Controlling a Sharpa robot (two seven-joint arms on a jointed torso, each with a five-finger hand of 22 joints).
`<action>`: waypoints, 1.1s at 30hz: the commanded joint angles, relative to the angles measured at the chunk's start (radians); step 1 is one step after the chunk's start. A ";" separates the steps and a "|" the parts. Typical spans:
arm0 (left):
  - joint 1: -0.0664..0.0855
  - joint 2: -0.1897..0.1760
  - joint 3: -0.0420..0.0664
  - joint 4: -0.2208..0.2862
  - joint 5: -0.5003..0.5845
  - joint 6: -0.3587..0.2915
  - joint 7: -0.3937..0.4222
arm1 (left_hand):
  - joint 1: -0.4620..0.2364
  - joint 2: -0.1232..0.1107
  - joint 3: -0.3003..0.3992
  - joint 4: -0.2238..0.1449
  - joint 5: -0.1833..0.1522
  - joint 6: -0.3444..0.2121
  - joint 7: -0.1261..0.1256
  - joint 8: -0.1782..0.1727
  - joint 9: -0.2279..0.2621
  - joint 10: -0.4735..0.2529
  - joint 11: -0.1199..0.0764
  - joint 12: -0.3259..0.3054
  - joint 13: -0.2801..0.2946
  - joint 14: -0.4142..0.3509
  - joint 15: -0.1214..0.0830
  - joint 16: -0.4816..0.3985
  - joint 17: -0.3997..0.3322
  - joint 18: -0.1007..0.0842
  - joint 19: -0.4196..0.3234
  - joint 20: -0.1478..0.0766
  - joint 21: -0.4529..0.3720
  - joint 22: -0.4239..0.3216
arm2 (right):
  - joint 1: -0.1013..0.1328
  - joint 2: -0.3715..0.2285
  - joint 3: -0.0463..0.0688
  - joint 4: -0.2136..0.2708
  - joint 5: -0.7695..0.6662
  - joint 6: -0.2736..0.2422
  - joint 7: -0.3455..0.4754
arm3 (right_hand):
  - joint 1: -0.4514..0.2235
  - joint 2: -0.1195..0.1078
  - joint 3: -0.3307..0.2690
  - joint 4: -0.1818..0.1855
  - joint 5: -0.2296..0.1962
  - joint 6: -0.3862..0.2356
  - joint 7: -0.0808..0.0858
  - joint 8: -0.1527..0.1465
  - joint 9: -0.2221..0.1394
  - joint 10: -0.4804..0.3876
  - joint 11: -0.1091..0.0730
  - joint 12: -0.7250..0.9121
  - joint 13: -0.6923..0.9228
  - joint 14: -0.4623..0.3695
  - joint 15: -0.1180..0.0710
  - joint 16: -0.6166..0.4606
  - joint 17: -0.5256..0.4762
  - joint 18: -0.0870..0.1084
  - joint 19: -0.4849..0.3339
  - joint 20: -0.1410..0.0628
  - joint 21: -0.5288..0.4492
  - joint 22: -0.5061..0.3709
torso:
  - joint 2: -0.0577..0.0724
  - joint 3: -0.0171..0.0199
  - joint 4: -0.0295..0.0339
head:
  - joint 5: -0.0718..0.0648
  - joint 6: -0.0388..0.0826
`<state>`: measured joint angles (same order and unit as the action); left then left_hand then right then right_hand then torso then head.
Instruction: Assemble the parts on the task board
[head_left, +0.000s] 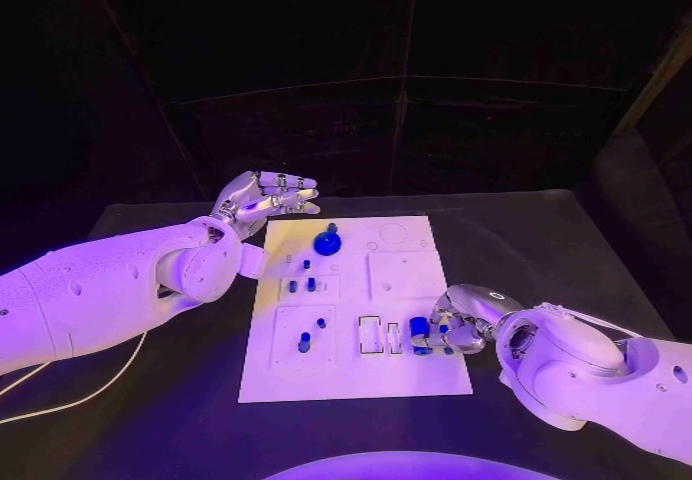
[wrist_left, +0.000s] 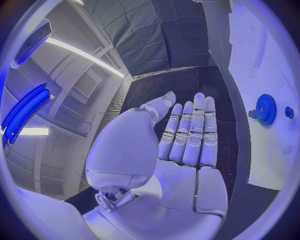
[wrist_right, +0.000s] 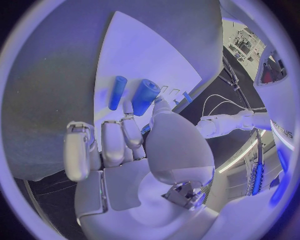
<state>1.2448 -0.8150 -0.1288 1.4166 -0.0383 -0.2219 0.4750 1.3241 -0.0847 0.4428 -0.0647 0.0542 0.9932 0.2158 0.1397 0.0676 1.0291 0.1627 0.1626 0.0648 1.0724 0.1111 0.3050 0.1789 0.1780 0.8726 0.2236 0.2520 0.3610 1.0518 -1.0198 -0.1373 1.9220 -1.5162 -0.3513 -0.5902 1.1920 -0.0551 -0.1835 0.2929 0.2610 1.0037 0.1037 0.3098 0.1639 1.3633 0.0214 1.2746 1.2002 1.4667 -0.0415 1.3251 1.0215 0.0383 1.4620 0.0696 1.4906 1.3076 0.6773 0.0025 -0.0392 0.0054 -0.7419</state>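
Silver fingers on the right hand (head_left: 459, 322) are curled down at the right edge of the task board (head_left: 355, 385), and the thumb and one finger reach for a fat blue cylinder (wrist_right: 145, 96). In the right wrist view that cylinder stands nearly upright on the white plate. A slimmer blue peg (wrist_right: 117, 92) stands upright just beside it. From the head view, the fat piece (head_left: 420, 329) sits near the slots on the board's lower right.

Over on the other side, the left hand (head_left: 264, 200) hovers off the board's far left corner, fingers straight and side by side, holding nothing. Close to it on the board is a blue gear (head_left: 327, 241), lying flat, teeth clear in the left wrist view (wrist_left: 265, 109). More small blue pegs (head_left: 304, 343) stand or lie in the left-hand recesses.

Underneath it all is a black table (head_left: 130, 400), and dark curtain-like walls (head_left: 433, 60) close off the room behind.
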 joint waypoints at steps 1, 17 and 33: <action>0.001 -0.002 0.001 0.002 0.002 0.014 0.008 | -0.009 0.001 0.001 0.006 0.002 -0.006 -0.002 0.006 0.000 0.002 -0.003 -0.003 -0.001 0.006 -0.002 -0.006 -0.001 0.007 0.007 -0.002 -0.006 -0.001 | -0.007 0.012 0.000 -0.006 -0.034 0.040 -0.024 | -0.012 0.005 -0.007 0.001 -0.005 -0.004 -0.004 0.006 0.002 0.003 0.000 0.002 0.002 0.022 -0.007 0.003 -0.003 -0.009 0.026 -0.004 0.003 0.164 | 0.000 -0.0006 0.0013 | 0.002 -0.002; 0.001 -0.006 0.001 0.005 0.002 0.019 0.003 | -0.010 0.001 0.000 0.007 0.002 -0.006 -0.002 0.006 0.000 0.002 -0.003 -0.003 -0.001 0.007 -0.002 -0.008 -0.001 0.006 0.008 -0.002 -0.007 -0.003 | -0.044 0.047 0.000 -0.029 -0.040 0.015 -0.076 | 0.048 0.055 0.006 -0.014 0.043 -0.017 -0.008 0.038 0.028 0.002 -0.004 0.001 0.017 0.021 -0.010 0.001 -0.007 -0.009 0.027 -0.007 0.004 0.166 | 0.000 -0.0004 0.0007 | 0.003 -0.003; 0.001 -0.005 0.000 0.006 0.002 0.021 0.008 | -0.009 0.003 0.000 0.006 0.002 -0.006 -0.003 0.006 0.000 0.002 -0.003 -0.003 -0.001 0.008 -0.003 -0.010 -0.002 0.006 0.009 -0.002 -0.009 -0.006 | -0.045 0.020 0.001 0.010 0.040 -0.244 0.003 | 0.186 0.071 0.027 -0.061 0.288 -0.020 -0.018 0.074 0.063 0.022 -0.016 0.010 0.052 0.024 -0.020 0.009 0.007 -0.019 0.056 -0.017 0.031 0.201 | -0.002 -0.0011 0.0007 | 0.002 0.000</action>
<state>1.2446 -0.8205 -0.1291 1.4202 -0.0383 -0.2139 0.4738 1.3241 -0.0847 0.4428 -0.0647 0.0542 0.9932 0.2158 0.1396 0.0676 1.0291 0.1626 0.1626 0.0649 1.0724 0.1111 0.3011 0.1778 0.1780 0.8758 0.2203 0.2480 0.3560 1.0063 -0.9986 -0.1363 1.9257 -1.5207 -0.5008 -0.6131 1.3549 -0.0028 -0.1582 0.2372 0.5424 0.9790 0.0897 0.3786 0.2038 1.3794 0.0052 1.2856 1.2526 1.4669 -0.0560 1.3301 1.0296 0.0384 1.4654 0.0586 1.5172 1.3075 0.6763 0.0015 -0.0386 0.0067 -0.7449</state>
